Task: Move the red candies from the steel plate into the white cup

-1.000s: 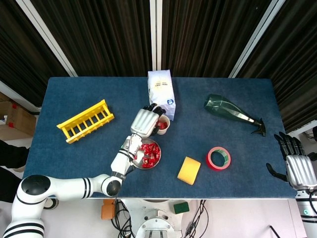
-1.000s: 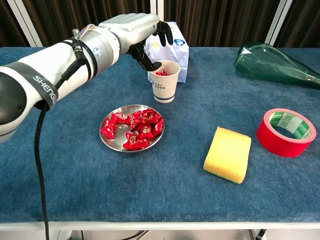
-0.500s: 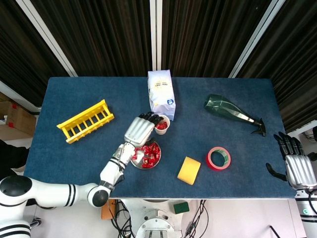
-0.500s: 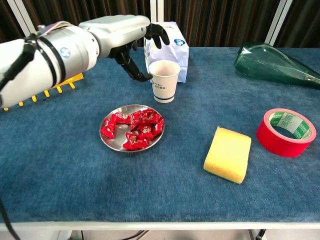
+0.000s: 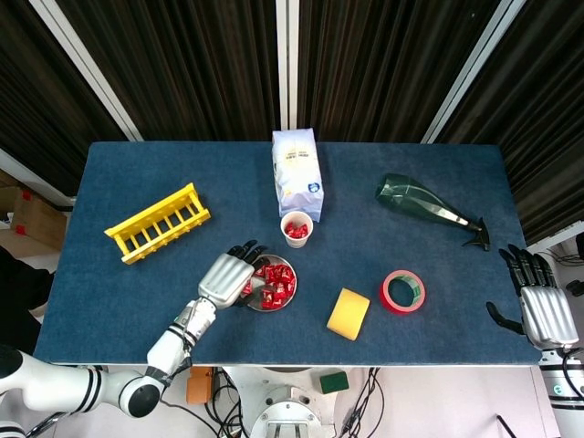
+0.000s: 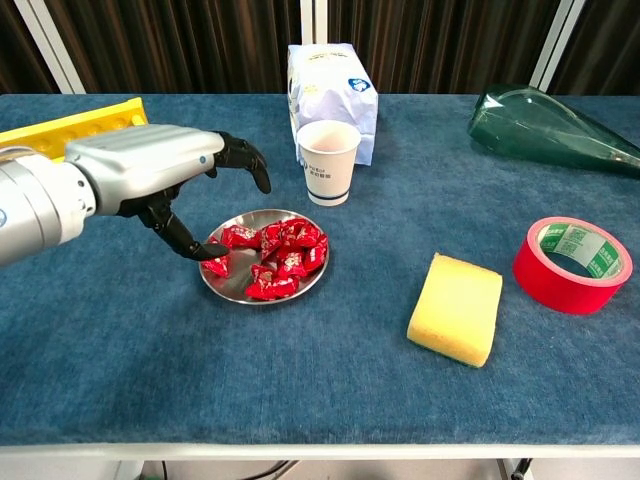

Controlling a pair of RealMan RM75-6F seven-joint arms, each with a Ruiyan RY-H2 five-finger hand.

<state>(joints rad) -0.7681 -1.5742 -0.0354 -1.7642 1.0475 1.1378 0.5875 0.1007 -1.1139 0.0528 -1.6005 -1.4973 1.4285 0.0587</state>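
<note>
The steel plate point(image 6: 228, 287) holds several red candies point(image 6: 278, 256) near the table's front middle; from above, the plate point(image 5: 271, 308) and its candies point(image 5: 275, 285) lie just below the white cup point(image 5: 297, 229). Red candies show inside that cup from above. In the chest view the cup point(image 6: 329, 161) stands upright behind the plate. My left hand point(image 6: 160, 173) hovers at the plate's left edge, fingers apart and curved, holding nothing; one fingertip point(image 6: 207, 253) reaches down beside the leftmost candy. My left hand point(image 5: 226, 276) overlaps the plate's left rim. My right hand point(image 5: 538, 307) hovers open at the table's right edge.
A yellow rack point(image 5: 157, 222) lies at the left. A white bag point(image 5: 297, 172) stands right behind the cup. A green bottle point(image 5: 424, 203) lies on its side at the back right. A red tape roll point(image 5: 402, 290) and a yellow sponge point(image 5: 348, 313) sit right of the plate.
My left hand has pulled back from the cup's rim and come down to the plate's left side. The right hand has stayed in place.
</note>
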